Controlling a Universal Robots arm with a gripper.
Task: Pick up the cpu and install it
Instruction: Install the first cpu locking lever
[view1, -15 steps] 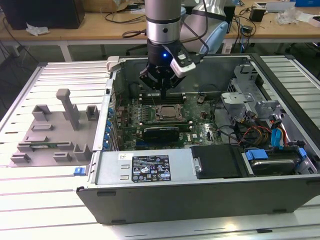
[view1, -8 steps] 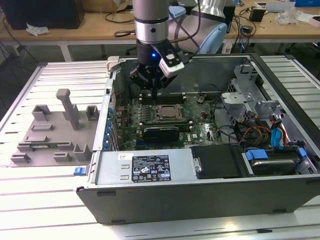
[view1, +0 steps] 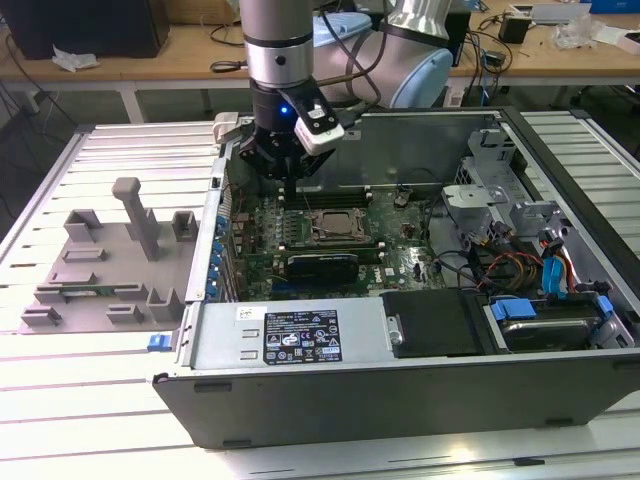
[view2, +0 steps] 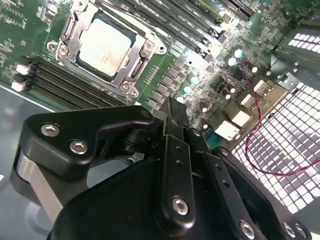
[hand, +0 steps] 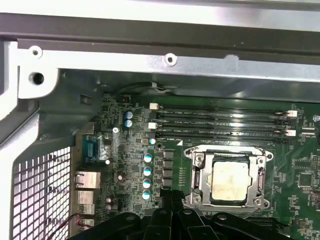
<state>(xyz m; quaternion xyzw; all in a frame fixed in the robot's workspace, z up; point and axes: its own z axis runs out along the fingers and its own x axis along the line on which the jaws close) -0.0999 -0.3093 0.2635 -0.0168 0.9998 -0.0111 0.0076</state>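
I see my gripper (view2: 176, 107) with its fingers pressed together on nothing. The cpu (view2: 106, 44), a flat square with a pale silver top, sits seated in the socket frame (view2: 136, 70) just ahead of the fingertips.

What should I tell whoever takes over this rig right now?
End effector: shut, holding nothing, hanging above the motherboard inside the computer case.
Cpu: lies flat inside the socket frame, silver top up, apart from the end effector.
Done: the cpu is picked and placed in the socket.
Left: I cannot tell whether the frame is latched down, so check that.
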